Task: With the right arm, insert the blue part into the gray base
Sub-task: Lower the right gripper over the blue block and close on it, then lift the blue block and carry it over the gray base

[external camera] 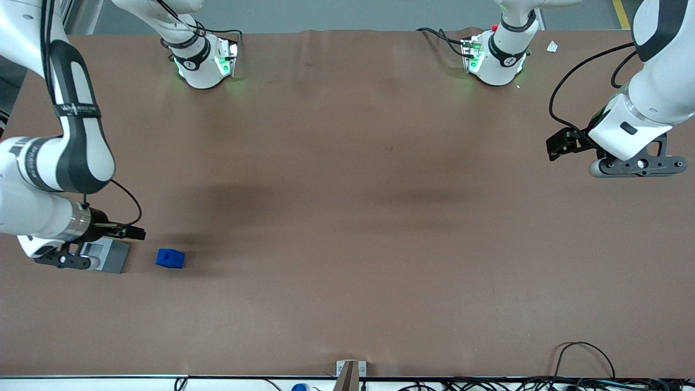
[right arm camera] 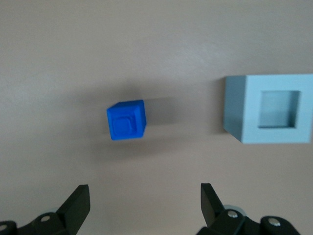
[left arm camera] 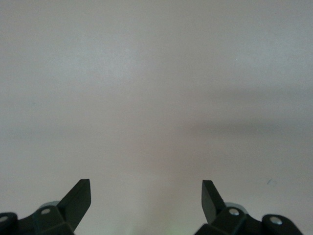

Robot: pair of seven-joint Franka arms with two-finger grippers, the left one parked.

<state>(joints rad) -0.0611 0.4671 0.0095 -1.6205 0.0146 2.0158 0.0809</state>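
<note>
The blue part (external camera: 170, 258) lies on the brown table toward the working arm's end, its raised stub showing on top in the right wrist view (right arm camera: 127, 120). Close beside it stands the gray base (external camera: 113, 256), partly covered by my wrist; its square recess faces up (right arm camera: 271, 108). My right arm's gripper (external camera: 133, 233) hovers above the table just over the base's edge, a little farther from the front camera than the blue part. The gripper (right arm camera: 145, 196) is open with only bare table between its fingers (right arm camera: 78, 200). It touches neither the part nor the base.
Brown table cloth (external camera: 347, 217) covers the whole surface. Two arm bases (external camera: 203, 62) (external camera: 497, 57) stand at the table's edge farthest from the front camera. A small metal bracket (external camera: 350, 372) and loose cables (external camera: 586, 358) sit at the edge nearest that camera.
</note>
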